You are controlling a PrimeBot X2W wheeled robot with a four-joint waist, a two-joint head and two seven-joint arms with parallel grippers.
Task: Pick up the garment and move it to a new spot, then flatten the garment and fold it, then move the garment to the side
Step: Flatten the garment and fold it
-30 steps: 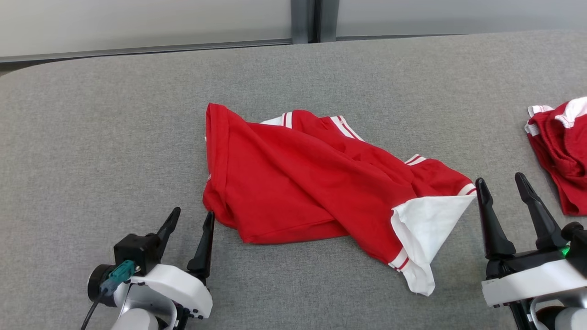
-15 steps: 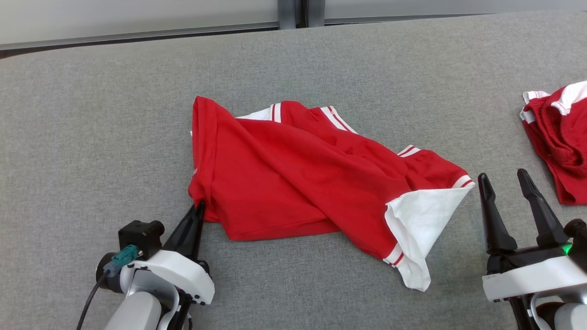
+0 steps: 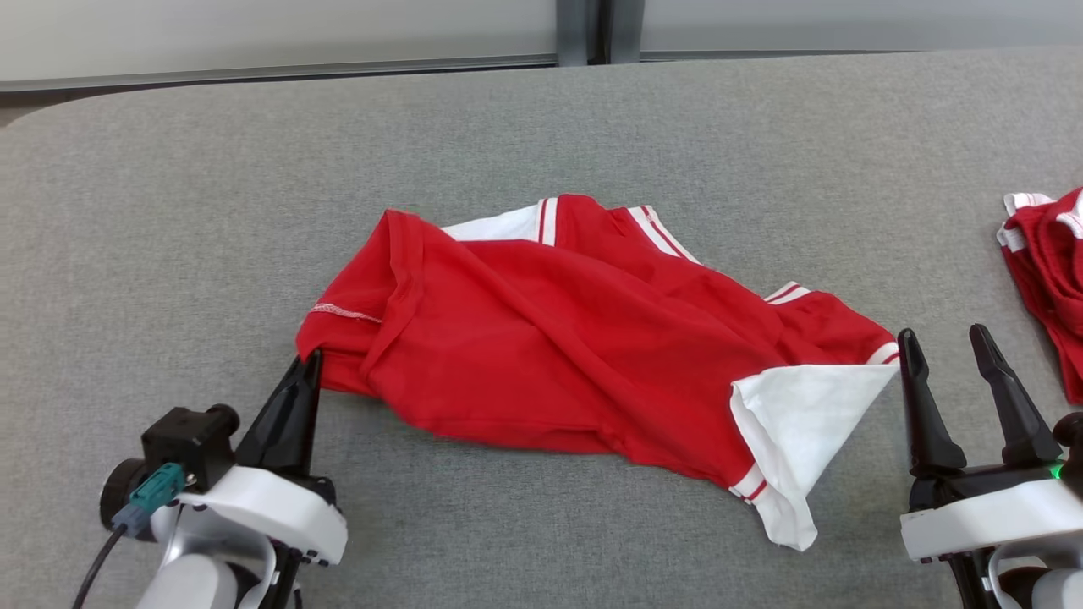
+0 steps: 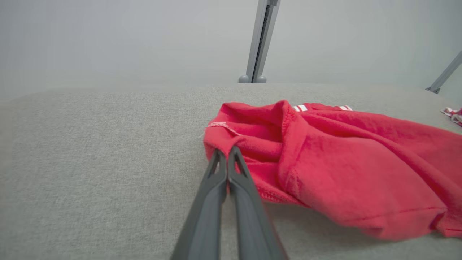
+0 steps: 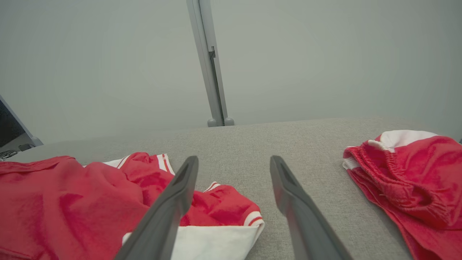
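Note:
A red garment [image 3: 575, 338] with white striped trim lies crumpled in the middle of the grey surface [image 3: 169, 220]. Its white panel [image 3: 795, 423] is turned up at the right end. My left gripper [image 3: 309, 365] is shut on the garment's lower left corner, and the cloth stretches out toward it. In the left wrist view the two fingers [image 4: 231, 169] meet on a fold of the garment [image 4: 325, 159]. My right gripper [image 3: 946, 347] stands open just right of the white panel, touching nothing. The right wrist view has the garment [image 5: 72, 202] to the left of the open gripper [image 5: 232, 162].
A second red and white garment [image 3: 1045, 271] lies bunched at the right edge, also at the right in the right wrist view [image 5: 404, 173]. A pale wall with a grey post [image 3: 584, 30] runs behind the surface's far edge.
My left gripper went from open beside the garment to shut on its lower left corner and has pulled that corner out to the left. The head camera has shifted. The right gripper stays open.

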